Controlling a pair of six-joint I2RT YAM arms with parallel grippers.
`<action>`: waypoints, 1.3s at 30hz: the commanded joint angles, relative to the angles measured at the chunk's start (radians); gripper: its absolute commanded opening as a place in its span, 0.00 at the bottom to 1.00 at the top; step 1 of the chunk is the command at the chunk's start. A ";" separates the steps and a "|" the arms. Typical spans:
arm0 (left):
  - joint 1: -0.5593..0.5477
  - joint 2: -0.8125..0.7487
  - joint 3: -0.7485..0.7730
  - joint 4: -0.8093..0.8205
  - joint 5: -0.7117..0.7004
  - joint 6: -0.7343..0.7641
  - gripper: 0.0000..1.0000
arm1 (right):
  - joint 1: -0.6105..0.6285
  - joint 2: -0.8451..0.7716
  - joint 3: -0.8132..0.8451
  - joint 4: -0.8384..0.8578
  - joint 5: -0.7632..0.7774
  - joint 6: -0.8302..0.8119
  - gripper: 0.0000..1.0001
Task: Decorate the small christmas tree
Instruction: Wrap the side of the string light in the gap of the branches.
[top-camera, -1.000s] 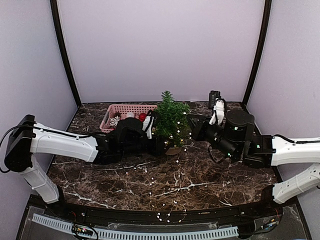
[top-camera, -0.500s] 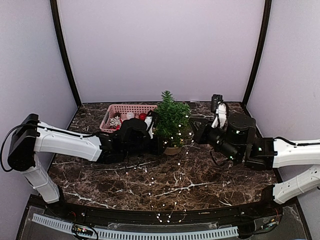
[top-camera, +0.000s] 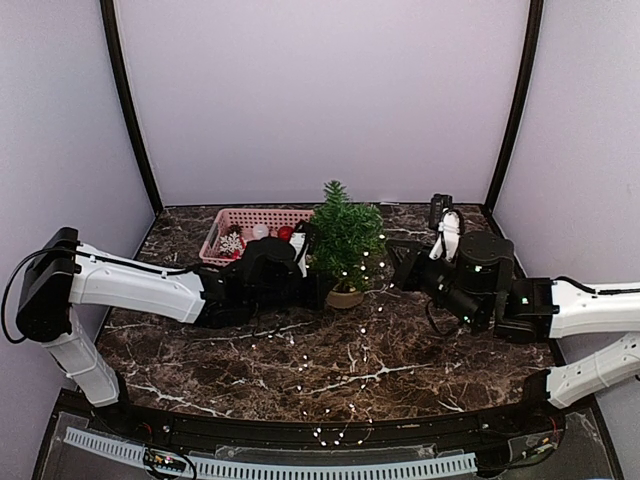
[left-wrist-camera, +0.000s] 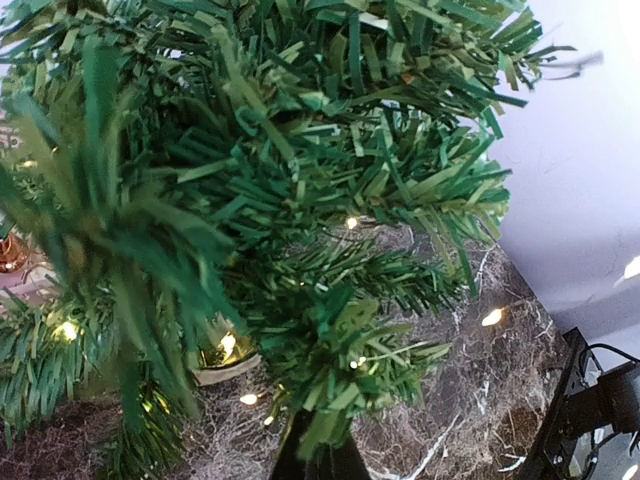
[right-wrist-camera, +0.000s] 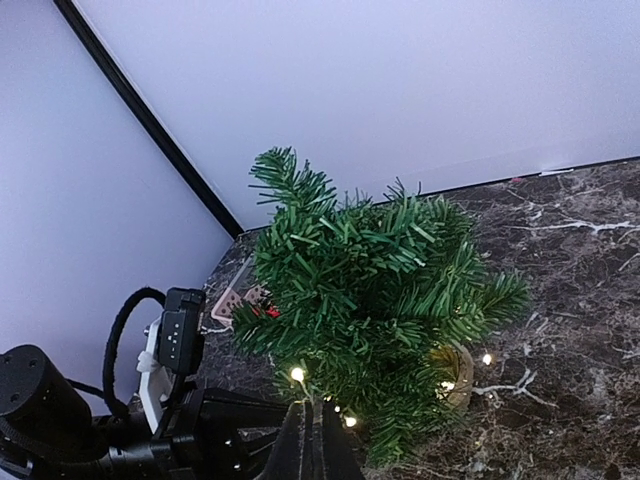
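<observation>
The small christmas tree (top-camera: 343, 238) stands mid-table in its tan pot (top-camera: 347, 297), with a lit string of lights (top-camera: 302, 368) draped on its lower branches and trailing to the front edge. My left gripper (top-camera: 318, 288) reaches in from the tree's left. In the left wrist view its jaws (left-wrist-camera: 320, 462) are shut on a low branch tip (left-wrist-camera: 345, 400), close to the pot (left-wrist-camera: 225, 365). My right gripper (top-camera: 390, 263) is at the tree's right side. Its jaws (right-wrist-camera: 315, 438) are shut on the light wire just below a glowing bulb (right-wrist-camera: 297, 374).
A pink basket (top-camera: 255, 218) behind the left arm holds a white snowflake, a red ball and a white ball. Loose loops of lights lie near the front edge (top-camera: 335, 430). The walls stand close behind and to both sides.
My left gripper has shut on the low branch. My right arm has drawn back to the right, still holding the light string.
</observation>
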 joint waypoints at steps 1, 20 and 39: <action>-0.002 -0.048 -0.042 -0.019 -0.030 -0.012 0.00 | -0.001 -0.039 -0.010 -0.050 0.088 0.043 0.00; 0.022 -0.083 -0.108 -0.006 -0.010 -0.067 0.00 | 0.011 -0.146 -0.090 -0.124 -0.057 0.029 0.00; 0.034 -0.083 -0.096 -0.003 0.008 -0.064 0.00 | 0.117 0.051 -0.091 -0.008 -0.528 -0.011 0.00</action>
